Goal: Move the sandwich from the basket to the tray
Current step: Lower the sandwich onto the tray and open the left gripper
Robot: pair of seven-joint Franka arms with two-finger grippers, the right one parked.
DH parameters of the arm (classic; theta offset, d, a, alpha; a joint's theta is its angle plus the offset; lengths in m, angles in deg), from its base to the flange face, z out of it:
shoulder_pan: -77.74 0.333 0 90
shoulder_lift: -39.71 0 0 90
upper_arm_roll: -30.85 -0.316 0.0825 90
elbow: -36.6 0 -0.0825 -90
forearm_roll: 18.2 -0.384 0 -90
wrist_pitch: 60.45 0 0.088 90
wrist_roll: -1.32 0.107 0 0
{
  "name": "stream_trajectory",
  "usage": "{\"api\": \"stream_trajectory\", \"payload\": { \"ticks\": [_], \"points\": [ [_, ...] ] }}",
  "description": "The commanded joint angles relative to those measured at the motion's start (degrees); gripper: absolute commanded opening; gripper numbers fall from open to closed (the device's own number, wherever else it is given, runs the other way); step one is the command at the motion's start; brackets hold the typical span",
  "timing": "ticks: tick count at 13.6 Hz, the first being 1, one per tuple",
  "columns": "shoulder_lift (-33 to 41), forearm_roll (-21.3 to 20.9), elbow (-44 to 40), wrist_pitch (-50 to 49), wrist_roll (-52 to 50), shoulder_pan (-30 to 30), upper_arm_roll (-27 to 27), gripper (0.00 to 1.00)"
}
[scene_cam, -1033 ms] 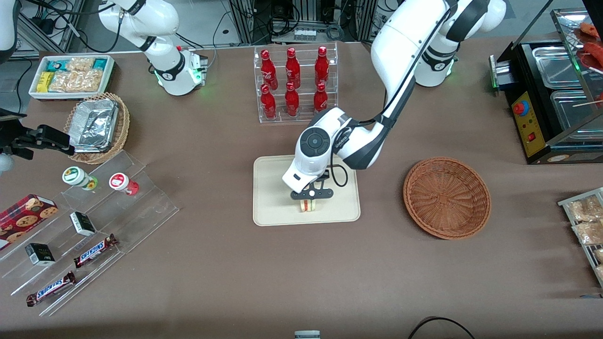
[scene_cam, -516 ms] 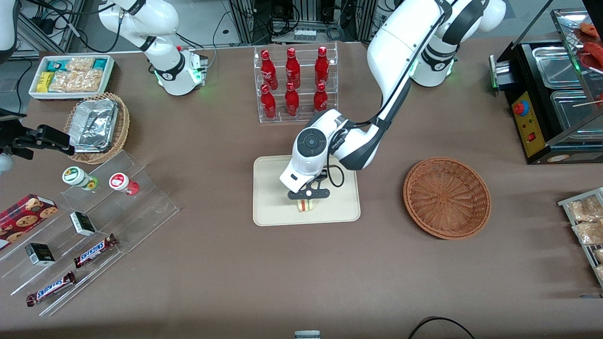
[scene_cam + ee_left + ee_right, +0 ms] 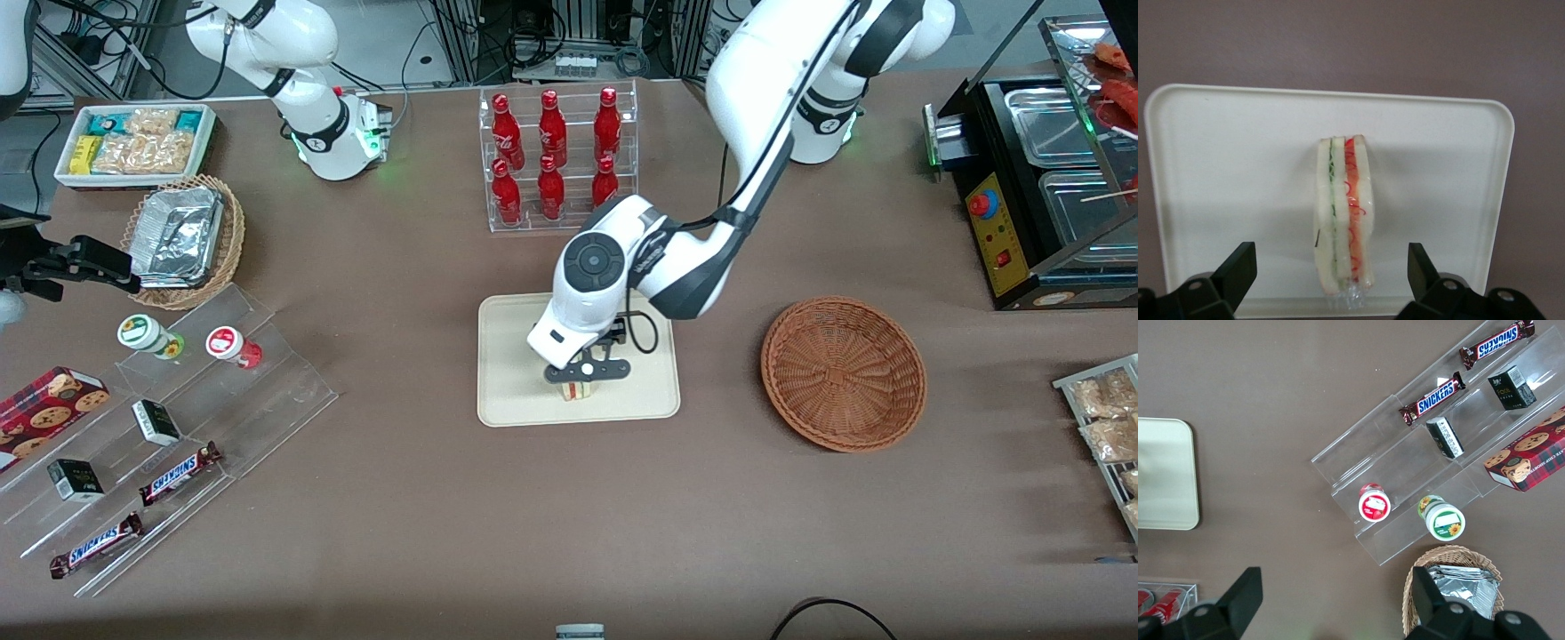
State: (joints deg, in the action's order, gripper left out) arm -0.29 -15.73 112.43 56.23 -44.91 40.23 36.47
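Note:
The sandwich (image 3: 579, 391) (image 3: 1343, 220) stands on its edge on the cream tray (image 3: 516, 391) (image 3: 1238, 167), near the tray's middle. My left gripper (image 3: 584, 382) (image 3: 1330, 257) hangs directly over it, open. Its black fingers (image 3: 1238, 267) stand well clear on either side of the wedge, touching nothing. The reddish-brown basket (image 3: 843, 373) sits empty on the table beside the tray, toward the working arm's end. In the front view the gripper body hides most of the sandwich.
A clear rack of red bottles (image 3: 556, 160) stands farther from the front camera than the tray. Toward the parked arm's end are an acrylic snack shelf (image 3: 178, 400), a tan basket with foil containers (image 3: 182, 236) and a white snack bin (image 3: 133, 142). A black food warmer (image 3: 1049, 178) stands at the working arm's end.
The wrist and forearm have shifted slightly above the tray. The sandwich stays at the same spot on the tray.

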Motion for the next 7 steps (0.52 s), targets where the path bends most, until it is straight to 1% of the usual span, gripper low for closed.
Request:
{"api": "stream_trajectory", "payload": {
  "ticks": [1, 3, 4, 7],
  "points": [
    [4.75, -0.01, 0.37, -5.13, -0.09, 1.73, -0.17, 1.00],
    [7.65, -0.53, 0.72, -8.91, 0.08, 2.87, -0.43, 1.00],
    [8.71, -1.14, 1.07, -10.58, 1.56, 4.44, -0.70, 1.00],
    [11.52, -1.06, 2.56, -13.57, 10.35, 9.28, -0.70, 1.00]
  ]
}}
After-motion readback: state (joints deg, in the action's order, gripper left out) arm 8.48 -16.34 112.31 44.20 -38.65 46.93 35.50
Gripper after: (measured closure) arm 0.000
